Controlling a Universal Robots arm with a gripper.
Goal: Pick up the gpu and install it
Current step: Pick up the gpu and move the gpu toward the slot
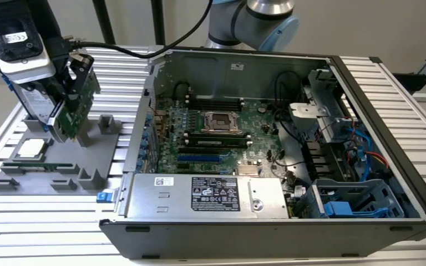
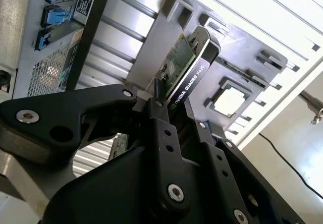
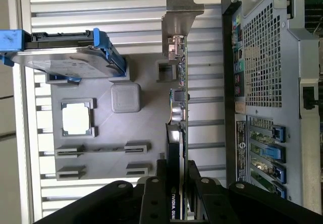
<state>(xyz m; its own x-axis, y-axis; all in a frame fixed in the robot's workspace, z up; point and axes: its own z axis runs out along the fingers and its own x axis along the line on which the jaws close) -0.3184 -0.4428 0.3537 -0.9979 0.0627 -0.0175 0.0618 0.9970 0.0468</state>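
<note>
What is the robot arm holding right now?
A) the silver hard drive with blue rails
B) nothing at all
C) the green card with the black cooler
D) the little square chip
C: in the first wrist view the end effector is shut on the gpu, while the hard drive and the square chip sit apart on the gray holder.

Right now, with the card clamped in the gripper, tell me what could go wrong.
1. The gripper pinches the card near its middle, so the free ends could tilt or slip.
2. The hard drive stands close beside it and could get bumped.
3. Loose cables in the open computer case might snag the card.
</note>
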